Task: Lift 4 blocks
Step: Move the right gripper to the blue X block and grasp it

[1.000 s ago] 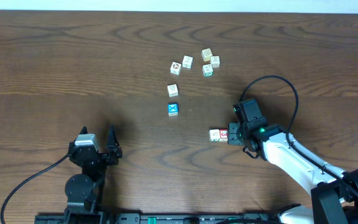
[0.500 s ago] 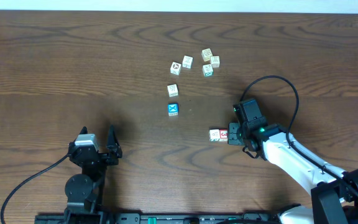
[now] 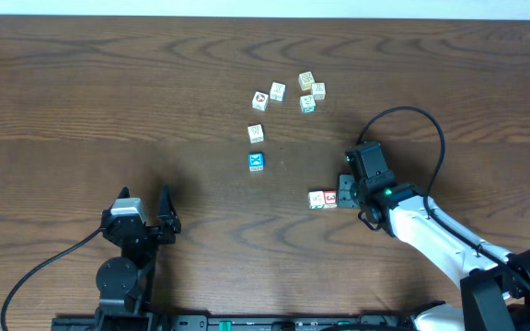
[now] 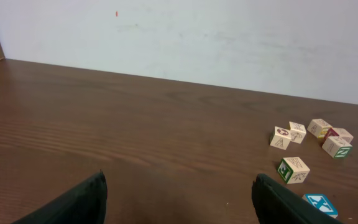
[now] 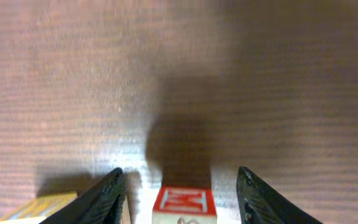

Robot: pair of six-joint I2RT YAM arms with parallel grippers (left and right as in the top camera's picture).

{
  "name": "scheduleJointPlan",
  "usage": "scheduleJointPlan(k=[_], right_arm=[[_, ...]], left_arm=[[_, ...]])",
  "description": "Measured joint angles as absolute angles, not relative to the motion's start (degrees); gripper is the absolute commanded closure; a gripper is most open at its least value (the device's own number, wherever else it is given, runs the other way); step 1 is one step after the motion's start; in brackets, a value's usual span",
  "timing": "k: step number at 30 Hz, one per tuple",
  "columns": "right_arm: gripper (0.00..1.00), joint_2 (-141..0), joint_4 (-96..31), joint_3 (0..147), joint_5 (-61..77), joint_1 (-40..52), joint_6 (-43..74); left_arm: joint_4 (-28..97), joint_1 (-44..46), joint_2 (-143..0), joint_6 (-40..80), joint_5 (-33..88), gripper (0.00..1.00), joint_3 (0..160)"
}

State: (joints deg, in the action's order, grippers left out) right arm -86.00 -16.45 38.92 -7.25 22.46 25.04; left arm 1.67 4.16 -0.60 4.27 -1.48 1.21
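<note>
A red-faced block [image 3: 330, 198] rests on the table against a white-faced block [image 3: 317, 199] with small marks. My right gripper [image 3: 343, 191] is open right beside them. In the right wrist view the red block [image 5: 184, 205] sits between the two fingers with a gap on each side, touching neither. A blue-faced block [image 3: 256, 162] lies further left, with a white block [image 3: 256, 133] just beyond it. My left gripper [image 3: 162, 213] stands open and holds nothing near the front left. From the left wrist the blue block [image 4: 320, 204] shows past the right finger [image 4: 281, 202].
Several pale cubes cluster at the far middle of the table [image 3: 306, 92], showing in the left wrist view as a group [image 4: 319, 134]. A yellowish cube edge [image 5: 39, 208] lies outside the right gripper's left finger. A black cable [image 3: 412, 129] loops behind the right arm.
The right gripper's jaws have spread apart from the red block, which stays on the table. The right wrist has shifted slightly towards the far side. The left arm is still.
</note>
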Motion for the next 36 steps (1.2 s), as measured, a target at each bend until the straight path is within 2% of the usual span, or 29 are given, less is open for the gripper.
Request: scheduleJointPlan(k=[3,9,15,22,36], right_arm=[[0.42,-86.0,-14.02,38.92,-7.84,22.41,25.04],[0.29,-86.02,-11.66,40.23,-6.7,22.39,23.07],[0.23,-86.3,-11.6,47.81,-4.23,22.48,20.73],[0.22,-91.09,-12.86,56.66,-3.46,26.02,20.25],[0.26,-111.2,-14.33,70.04,-2.33,38.57,20.38]], left_arm=[[1.67,4.16,-0.58,4.27,-1.48,0.25,1.21],[1.67,4.16,-0.58,4.27,-1.48,0.25,1.21],[1.67,4.16,-0.6,4.27,-1.48,0.25,1.21],[1.67,4.16,-0.58,4.27,-1.48,0.25,1.21],[1.67,4.16,-0.6,4.27,-1.48,0.25,1.21]])
